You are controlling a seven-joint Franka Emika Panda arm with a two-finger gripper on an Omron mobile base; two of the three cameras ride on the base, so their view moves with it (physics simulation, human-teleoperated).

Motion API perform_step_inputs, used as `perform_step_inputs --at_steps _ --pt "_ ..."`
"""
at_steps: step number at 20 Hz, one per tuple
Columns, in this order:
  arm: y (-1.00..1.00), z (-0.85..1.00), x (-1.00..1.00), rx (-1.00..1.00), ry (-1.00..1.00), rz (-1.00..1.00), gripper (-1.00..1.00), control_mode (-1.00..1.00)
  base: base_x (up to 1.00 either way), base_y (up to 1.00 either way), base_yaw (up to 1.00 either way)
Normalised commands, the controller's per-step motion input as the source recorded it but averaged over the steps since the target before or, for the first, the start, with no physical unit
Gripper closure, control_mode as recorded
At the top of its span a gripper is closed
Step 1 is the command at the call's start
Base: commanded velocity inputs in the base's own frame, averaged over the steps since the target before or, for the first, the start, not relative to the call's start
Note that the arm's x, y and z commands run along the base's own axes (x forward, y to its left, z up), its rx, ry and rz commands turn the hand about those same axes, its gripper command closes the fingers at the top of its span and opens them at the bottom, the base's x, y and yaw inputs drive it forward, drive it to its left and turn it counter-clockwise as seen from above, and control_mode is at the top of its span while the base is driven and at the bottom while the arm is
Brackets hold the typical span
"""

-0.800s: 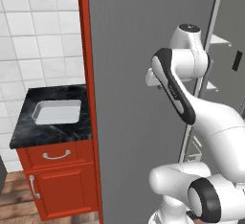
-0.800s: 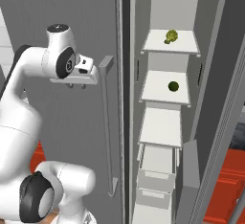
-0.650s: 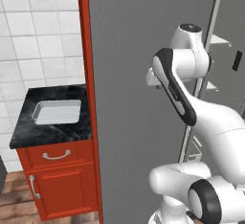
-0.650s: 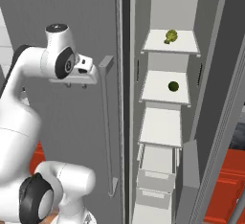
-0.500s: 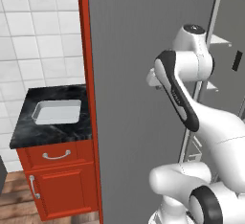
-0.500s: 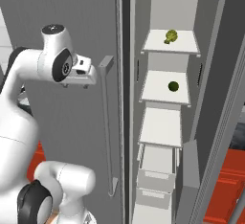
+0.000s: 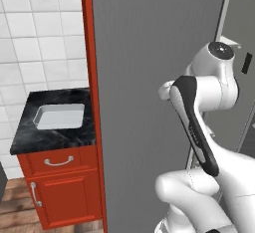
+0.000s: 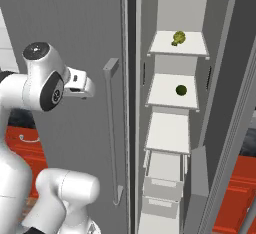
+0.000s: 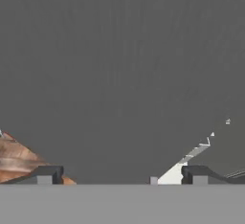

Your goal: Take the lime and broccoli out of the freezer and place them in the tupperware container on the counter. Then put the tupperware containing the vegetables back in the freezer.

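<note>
Nearest, at nine o'clock of the open freezer [image 8: 172, 143], the end effector [image 9: 119, 175] hangs wide and empty, drawn back and lower than a moment ago, so nothing is fetched; farther, lime [image 8: 181, 90] on the middle shelf, broccoli [image 8: 178, 38] above, tupperware container [image 7: 60, 116] empty on the table [image 7: 55, 137].

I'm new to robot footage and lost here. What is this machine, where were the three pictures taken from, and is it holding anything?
It is a white robot arm on a driving base in a simulated kitchen. Two cameras sit behind it, left and right; the third looks along its jaws, which stand open and empty facing a grey panel. The tall grey freezer is open: a bumpy yellow-green broccoli on the top shelf, a smooth dark-green lime below. A pale rectangular tupperware container rests on the black marbled counter.
</note>
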Motion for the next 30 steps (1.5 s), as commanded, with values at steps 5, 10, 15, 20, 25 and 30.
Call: perform_step_inputs --at_steps 5,10,15,20,25,30 --pt "-0.09 0.0 -0.4 0.0 -0.09 -0.03 -1.0 -1.0 0.0 0.0 0.0" --pt "-0.1 0.0 -0.26 0.01 -0.07 -0.03 -1.0 -1.0 0.0 0.0 0.0" --pt "-0.02 0.0 0.0 0.01 -0.01 0.0 -1.0 1.0 0.05 -0.35 0.0" --pt "0.0 0.0 0.0 0.0 0.0 0.0 -1.0 1.0 0.45 -0.71 0.0" --pt "0.0 0.0 0.0 0.0 0.0 0.0 -1.0 1.0 0.51 -0.53 0.0" --pt "0.0 0.0 0.0 0.0 0.0 0.0 -1.0 1.0 0.35 -0.6 0.0"
